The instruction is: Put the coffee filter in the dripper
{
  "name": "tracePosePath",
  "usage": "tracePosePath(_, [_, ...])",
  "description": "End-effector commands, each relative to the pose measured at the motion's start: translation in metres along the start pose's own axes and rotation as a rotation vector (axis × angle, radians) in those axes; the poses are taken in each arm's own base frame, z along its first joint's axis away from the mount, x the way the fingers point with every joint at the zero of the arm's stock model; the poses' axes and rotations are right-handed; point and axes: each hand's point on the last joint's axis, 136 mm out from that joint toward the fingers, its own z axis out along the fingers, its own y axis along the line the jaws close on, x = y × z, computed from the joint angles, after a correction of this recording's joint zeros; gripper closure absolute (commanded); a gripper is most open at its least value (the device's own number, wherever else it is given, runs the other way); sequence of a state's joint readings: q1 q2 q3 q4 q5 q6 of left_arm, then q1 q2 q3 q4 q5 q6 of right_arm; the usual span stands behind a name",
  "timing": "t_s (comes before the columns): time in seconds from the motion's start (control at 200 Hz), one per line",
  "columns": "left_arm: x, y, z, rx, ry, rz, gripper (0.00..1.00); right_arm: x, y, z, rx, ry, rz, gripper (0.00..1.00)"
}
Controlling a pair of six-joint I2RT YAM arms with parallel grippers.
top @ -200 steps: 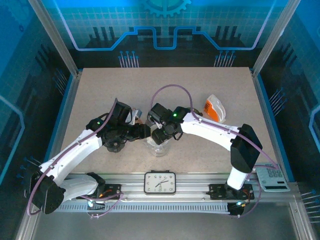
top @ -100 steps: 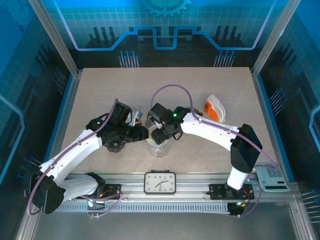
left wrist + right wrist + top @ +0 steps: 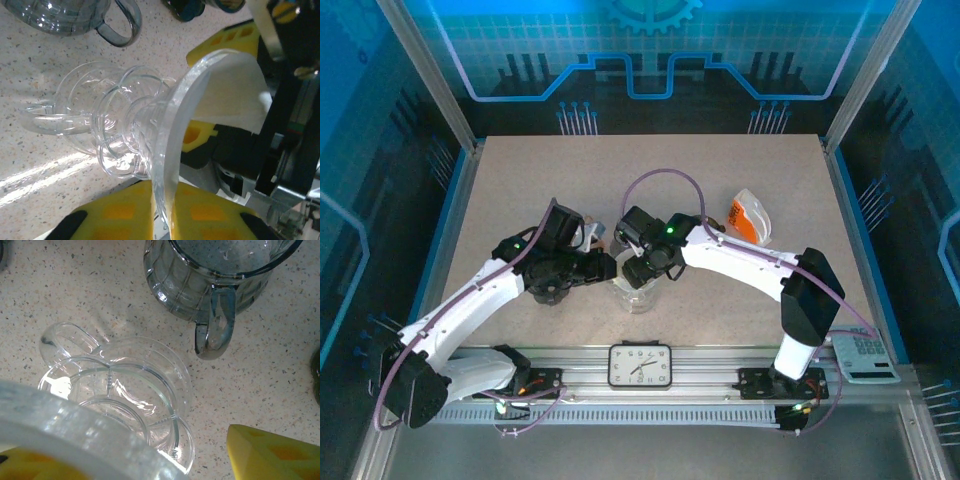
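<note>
Step in hand: seating the filter in the dripper; as I judge it, the paper is sitting in the cone but not yet lying flat
Dripper: the dripper (image 3: 638, 292) is standing at the middle of the table (image 3: 520, 180), between the two arm ends; a grey glass jug (image 3: 220, 270) is standing just beside it
Filter: the filter (image 3: 230, 90) is lying inside the cone against the wall; one corner is sticking out past the rim on the right gripper's side
Left gripper: the left gripper (image 3: 160, 197) is reaching in from the left; its jaws are standing almost shut, pinching the clear rim between the yellow pads
Right gripper: the right gripper (image 3: 636, 270) is hanging over the dripper from the right; its jaws are standing wide apart; the paper is lying between its fingers in the left wrist view; whether they are pressing on it I cannot tell
Next move: it is calling for the left gripper to be steadying the rim while the paper is being pressed down flush, with the loose corner going below the rim; the right fingers should then be lifting straight out so that they are not dragging the paper along
</note>
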State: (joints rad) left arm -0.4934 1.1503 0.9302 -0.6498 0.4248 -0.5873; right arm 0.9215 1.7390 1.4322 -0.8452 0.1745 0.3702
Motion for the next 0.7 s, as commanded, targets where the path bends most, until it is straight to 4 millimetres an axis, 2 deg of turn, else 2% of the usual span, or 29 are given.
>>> tracePosePath(0.0, [0.006,0.005,0.0,-0.007,0.024,-0.014,0.88,0.012,-0.004,0.014,0.014,0.048,0.018,0.32])
tracePosePath(0.29, [0.009,0.008,0.001,-0.013,0.026,-0.016,0.87,0.002,-0.004,0.002,0.007,0.014,0.02,0.31])
tracePosePath(0.57, [0.009,0.01,0.003,-0.014,0.028,-0.017,0.86,0.02,-0.004,0.024,0.011,0.082,0.027,0.31])
tracePosePath(0.695, [0.01,0.011,0.004,-0.016,0.032,-0.017,0.87,0.019,-0.005,0.021,0.015,0.079,0.025,0.31])
